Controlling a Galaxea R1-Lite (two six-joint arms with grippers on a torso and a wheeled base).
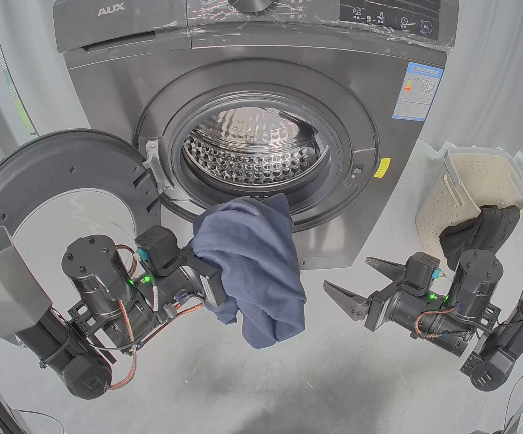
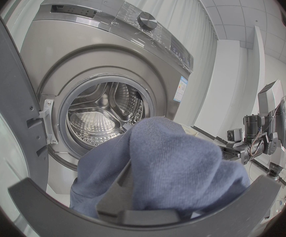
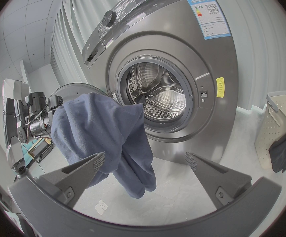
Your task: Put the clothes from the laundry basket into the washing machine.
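Closest to the robot, the left gripper [image 1: 210, 281] is pinching a blue garment [image 1: 258, 266], which is draping over its fingers and hanging in loose folds above the floor. Beside it, the right gripper [image 1: 346, 272] is hovering with its jaws spread wide, gripping nothing. Beyond them, the washing machine [image 1: 249, 55] is standing with its door [image 1: 62, 164] swung fully open to the left, and the garment's top is reaching the lower rim of the drum [image 1: 249, 146] opening. Farther right, the laundry basket [image 1: 442, 212] is sitting by the machine's side, with a dark garment [image 1: 481, 230] hanging over its rim.
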